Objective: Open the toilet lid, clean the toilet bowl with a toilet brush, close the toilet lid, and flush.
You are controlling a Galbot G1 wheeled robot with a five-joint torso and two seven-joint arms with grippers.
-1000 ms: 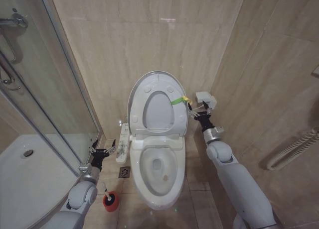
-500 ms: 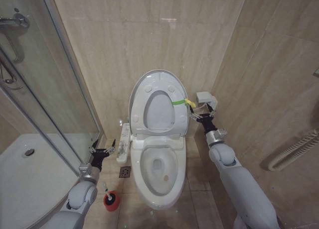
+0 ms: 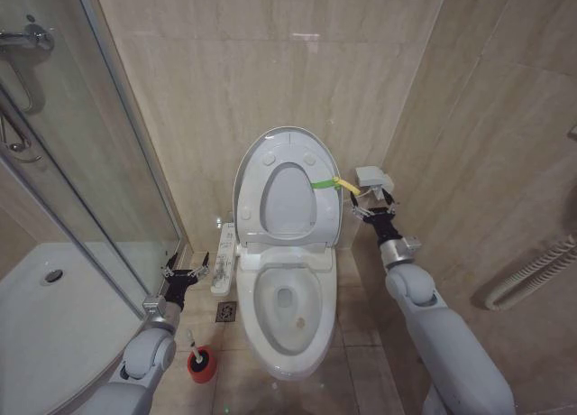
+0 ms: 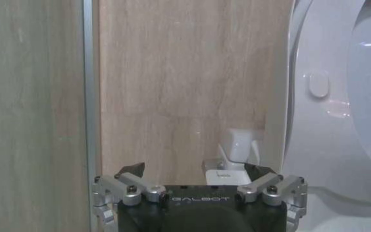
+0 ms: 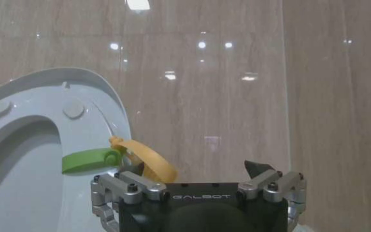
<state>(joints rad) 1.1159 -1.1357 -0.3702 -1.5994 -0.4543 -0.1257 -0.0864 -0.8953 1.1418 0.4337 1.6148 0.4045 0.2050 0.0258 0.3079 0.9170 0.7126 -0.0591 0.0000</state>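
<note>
The toilet lid stands upright against the back wall, with the seat ring raised against it. A green and yellow strap hangs from the lid's right edge. Below lies the open toilet bowl with water at its bottom. My right gripper is open just right of the strap. In the right wrist view the yellow loop lies beside one finger of this gripper. The toilet brush stands in its red holder on the floor, left of the bowl. My left gripper hovers open above and behind it, holding nothing.
A white button panel juts out along the bowl's left side, with a floor drain below it. The glass shower door and white shower tray close off the left. A small white box sits on the right wall.
My right gripper has drawn slightly to the right, away from the lid's edge and strap. The lid stays upright and the left arm has not moved.
</note>
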